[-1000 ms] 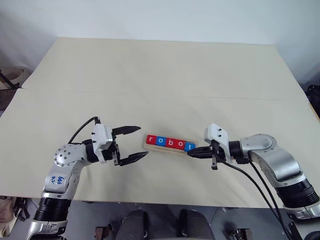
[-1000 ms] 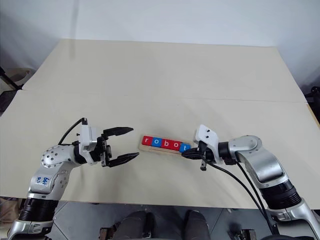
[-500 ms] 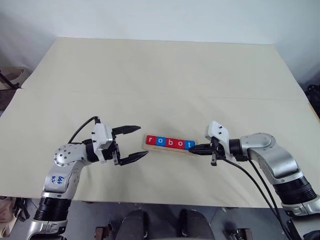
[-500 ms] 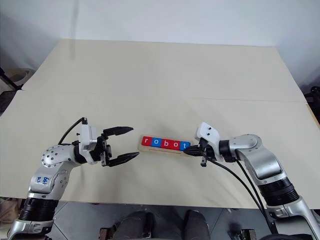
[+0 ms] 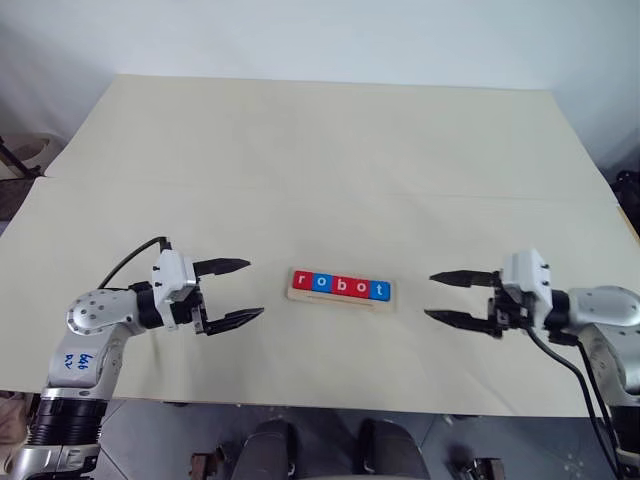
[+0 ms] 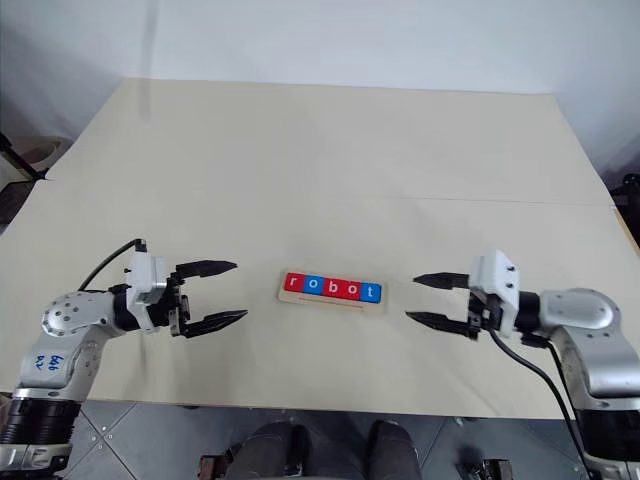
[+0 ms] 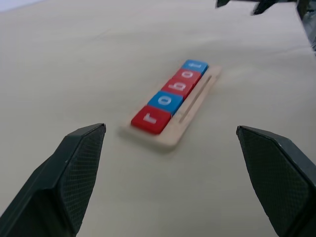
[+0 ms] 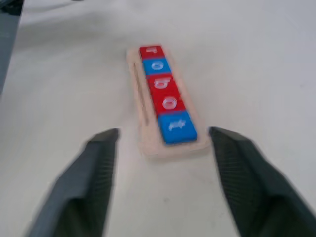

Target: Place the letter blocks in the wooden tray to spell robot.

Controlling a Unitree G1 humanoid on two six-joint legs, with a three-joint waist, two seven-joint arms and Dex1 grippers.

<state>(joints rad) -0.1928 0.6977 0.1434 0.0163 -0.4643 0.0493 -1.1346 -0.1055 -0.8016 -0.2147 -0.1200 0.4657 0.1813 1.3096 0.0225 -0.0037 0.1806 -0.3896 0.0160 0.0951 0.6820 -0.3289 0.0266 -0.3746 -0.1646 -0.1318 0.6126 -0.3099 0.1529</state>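
Observation:
The wooden tray (image 5: pixel 340 297) lies near the table's front edge, between my two arms. Several letter blocks (image 5: pixel 340 286) sit in it in a row, red, blue, red, red, blue, reading r, o, b, o, t. Both wrist views show the same tray (image 7: pixel 190 111) (image 8: pixel 143 131) and the blocks (image 7: pixel 170 95) (image 8: pixel 163 94) ahead of the fingers. My left gripper (image 5: pixel 232 291) stands open and empty to the tray's left, well apart from it. My right gripper (image 5: pixel 445 297) is open and empty on the tray's right, also apart.
The pale table (image 5: pixel 320 160) stretches far behind the tray, with a seam across its middle. Its front edge runs just below both grippers.
My right gripper, shut at the tray's right end, has opened and drawn back to the right. My left gripper has drawn away to the left, still open. Tray and blocks stayed put.

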